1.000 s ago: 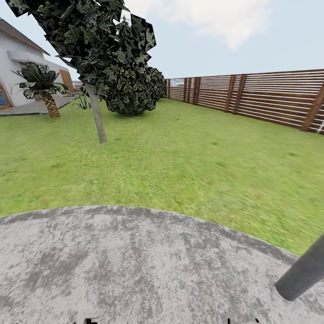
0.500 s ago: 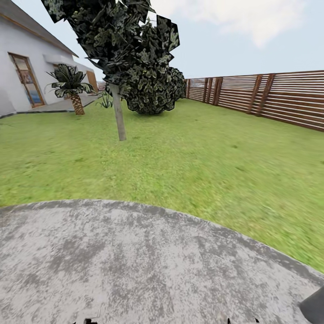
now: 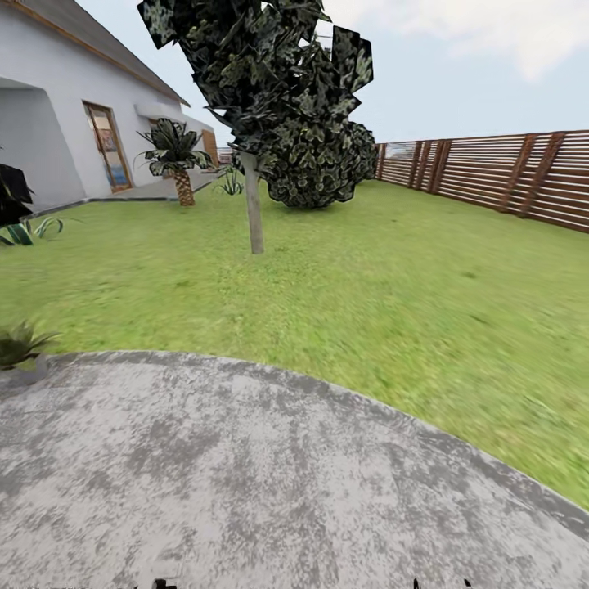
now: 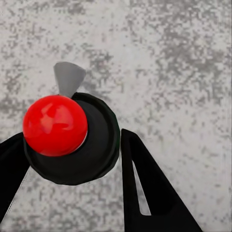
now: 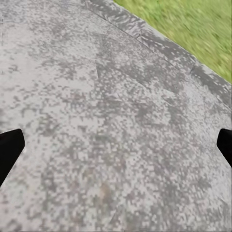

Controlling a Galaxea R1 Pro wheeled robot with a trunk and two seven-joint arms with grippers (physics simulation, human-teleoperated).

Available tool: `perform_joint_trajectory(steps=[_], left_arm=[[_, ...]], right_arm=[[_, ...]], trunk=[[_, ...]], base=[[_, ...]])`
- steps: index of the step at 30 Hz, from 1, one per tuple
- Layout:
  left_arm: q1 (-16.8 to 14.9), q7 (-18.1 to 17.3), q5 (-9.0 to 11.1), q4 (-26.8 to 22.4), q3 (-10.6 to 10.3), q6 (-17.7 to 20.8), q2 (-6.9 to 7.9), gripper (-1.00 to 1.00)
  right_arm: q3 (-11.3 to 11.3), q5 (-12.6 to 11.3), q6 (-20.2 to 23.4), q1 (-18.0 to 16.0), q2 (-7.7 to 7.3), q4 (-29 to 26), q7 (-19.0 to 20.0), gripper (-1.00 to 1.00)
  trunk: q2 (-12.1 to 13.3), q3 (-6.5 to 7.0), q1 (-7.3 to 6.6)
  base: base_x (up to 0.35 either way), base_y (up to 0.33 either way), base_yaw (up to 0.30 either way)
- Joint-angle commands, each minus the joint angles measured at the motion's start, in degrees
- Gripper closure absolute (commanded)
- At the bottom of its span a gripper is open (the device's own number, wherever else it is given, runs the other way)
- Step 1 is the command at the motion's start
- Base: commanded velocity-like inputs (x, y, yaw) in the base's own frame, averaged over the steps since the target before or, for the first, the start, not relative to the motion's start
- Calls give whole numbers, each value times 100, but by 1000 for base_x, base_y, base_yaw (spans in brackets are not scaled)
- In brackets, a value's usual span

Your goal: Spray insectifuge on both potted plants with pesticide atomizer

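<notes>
Hovering right claw, fingers wide apart

i can't read any text, label, brand, number or sign from where i'm driving. the house wall, the door, the wooden fence and the grey paving all look bare of lettering in the head view. in the left wrist view, the red ball and the black cap under it carry no marking that i can make out either.
</notes>
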Motion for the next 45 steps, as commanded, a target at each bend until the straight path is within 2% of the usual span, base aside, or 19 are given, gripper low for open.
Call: perform_joint_trajectory(steps=[1, 21, 45], left_arm=[[-5, -20, 61, 8, -37, -18, 0, 100], [-5, -20, 52, 8, -37, -18, 0, 100], [-5, -24, 52, 8, -37, -18, -2, 100]], right_arm=[[-24, 62, -10, -3, -1, 8, -42, -100], [-24, 62, -10, -3, -1, 16, -40, -100], [-24, 62, -10, -3, -1, 17, -40, -100]], trunk=[[-2, -5, 1], [-2, -5, 1], [-2, -5, 1]], base=[[203, 0, 231], [310, 0, 22], [338, 0, 259]])
